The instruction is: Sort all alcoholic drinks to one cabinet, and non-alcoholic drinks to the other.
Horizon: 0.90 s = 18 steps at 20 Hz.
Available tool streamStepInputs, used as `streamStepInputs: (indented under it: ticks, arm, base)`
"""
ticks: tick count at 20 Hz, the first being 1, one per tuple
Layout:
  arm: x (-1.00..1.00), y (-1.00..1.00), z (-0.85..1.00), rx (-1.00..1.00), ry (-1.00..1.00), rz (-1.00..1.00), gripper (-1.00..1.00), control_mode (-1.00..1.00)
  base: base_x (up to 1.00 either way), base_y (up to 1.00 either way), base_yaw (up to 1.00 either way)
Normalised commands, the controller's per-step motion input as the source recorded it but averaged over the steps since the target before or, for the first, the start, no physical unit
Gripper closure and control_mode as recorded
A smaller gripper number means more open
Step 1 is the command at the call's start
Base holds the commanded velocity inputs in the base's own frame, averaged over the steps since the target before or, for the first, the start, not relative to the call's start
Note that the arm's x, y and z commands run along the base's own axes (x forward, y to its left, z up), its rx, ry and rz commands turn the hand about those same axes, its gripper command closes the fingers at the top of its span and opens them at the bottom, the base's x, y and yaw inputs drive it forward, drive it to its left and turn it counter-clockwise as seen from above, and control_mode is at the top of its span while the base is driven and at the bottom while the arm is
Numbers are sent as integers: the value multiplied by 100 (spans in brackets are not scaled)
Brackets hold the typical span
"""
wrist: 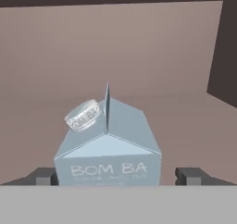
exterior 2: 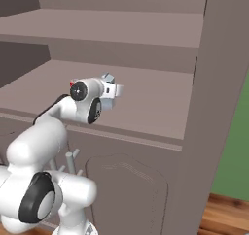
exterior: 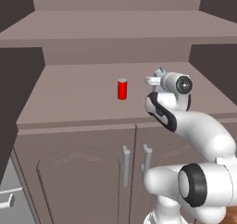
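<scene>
Can (exterior: 122, 89) stands upright mid-frame on tabletop (exterior: 69, 98); carton (wrist: 109, 144) sits right of it, between the tool (wrist: 118, 176) fingertips. Cabinet doors (exterior: 83, 172) below, lower frame.

Matt pale-blue carton (wrist: 108, 146) showing a paper-like finish, with a translucent ribbed plastic cap (wrist: 83, 115); the red can (exterior: 122, 89) appearing smooth; the counter (exterior: 74, 98) looking matt brown.

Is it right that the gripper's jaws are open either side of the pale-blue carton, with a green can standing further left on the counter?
Not quite: the can is red, not green, as the left base view shows. The rest holds: in the hand view the gripper stands open, one fingertip each side of the pale-blue carton, on the counter.
</scene>
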Motion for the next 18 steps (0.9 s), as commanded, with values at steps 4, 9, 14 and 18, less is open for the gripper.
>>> streamStepInputs:
  ticks: [4,9,14,18]
  arm:
    - [-30,0,26,3,5,0,-100,-100]
    - [-50,0,20,2,3,0,-100,-100]
    - [-77,11,21,0,0,0,-100,-100]
    - [-100,37,26,0,0,0,-100,-100]
  base:
    - [0,0,0]
    - [0,0,0]
    - [0,0,0]
    - [0,0,0]
